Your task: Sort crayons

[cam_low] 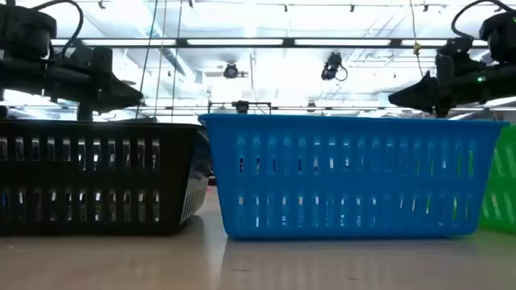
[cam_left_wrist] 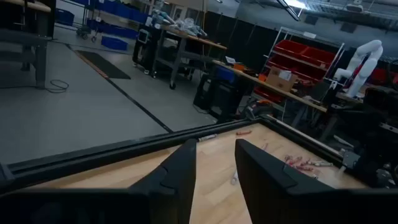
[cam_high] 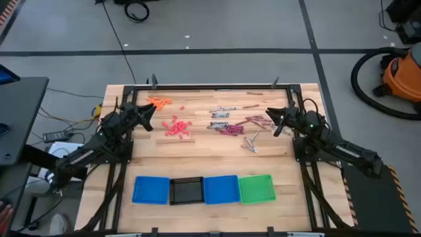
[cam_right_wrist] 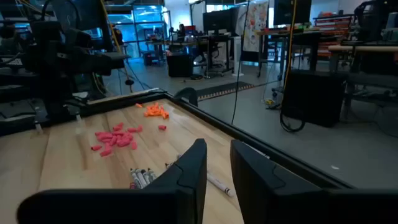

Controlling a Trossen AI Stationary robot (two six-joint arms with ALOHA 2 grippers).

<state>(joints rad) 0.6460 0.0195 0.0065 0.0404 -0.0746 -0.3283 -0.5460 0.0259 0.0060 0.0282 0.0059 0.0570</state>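
1. Trays sit nearest you at the table's front edge, four in a row: blue tray [cam_high: 150, 189], black tray [cam_high: 187, 191], a second blue [cam_high: 221, 188], green tray [cam_high: 256, 187]. You can read no writing on them.
2. Crayons lie mid-table, between the arms: red pile [cam_high: 177, 128] just beside your left gripper [cam_high: 149, 120], maroon and grey crayons [cam_high: 231, 126] just beside your right gripper [cam_high: 275, 122].
3. Both grippers hang above the wood, fingers parted a narrow gap, holding nothing.
4. Orange pile [cam_high: 160, 101] lies farthest, by the back rail.
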